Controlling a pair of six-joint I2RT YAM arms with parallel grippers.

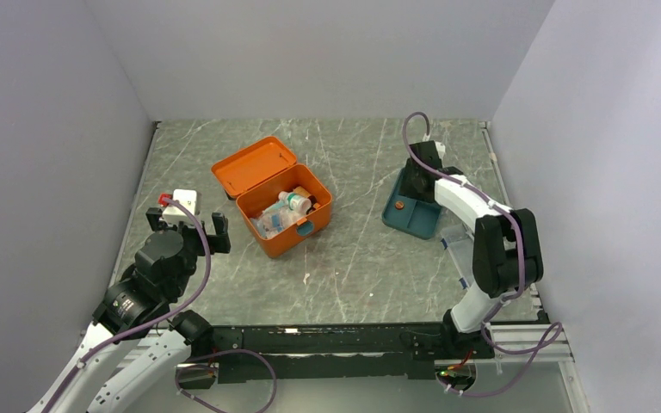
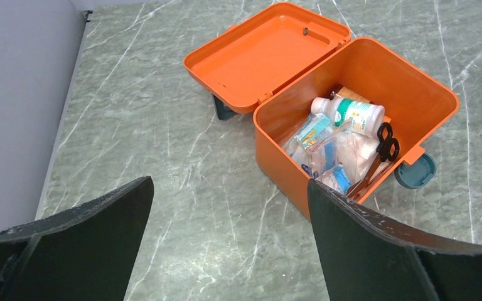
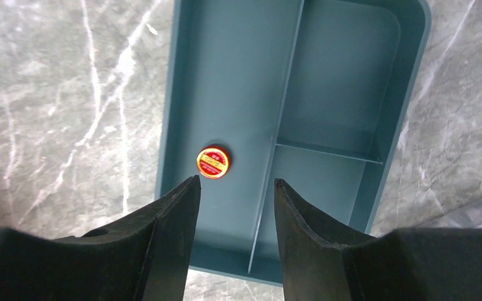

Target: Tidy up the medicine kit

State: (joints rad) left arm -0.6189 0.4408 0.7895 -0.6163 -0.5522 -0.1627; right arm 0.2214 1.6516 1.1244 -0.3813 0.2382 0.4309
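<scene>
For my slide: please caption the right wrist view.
Right end effector, partly open, above the teal tray holding one red tin.

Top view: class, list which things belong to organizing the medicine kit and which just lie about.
Belong: kit; bottle and scissors inside it; tray; tin in the tray.
Lying about, apparently: clear plastic piece.

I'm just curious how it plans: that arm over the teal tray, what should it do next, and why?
Probably lift the right gripper up, away from the teal tray. Its jaws stand apart and empty, the small red tin already lies in the long compartment, and more supplies wait in the open medicine kit.
</scene>
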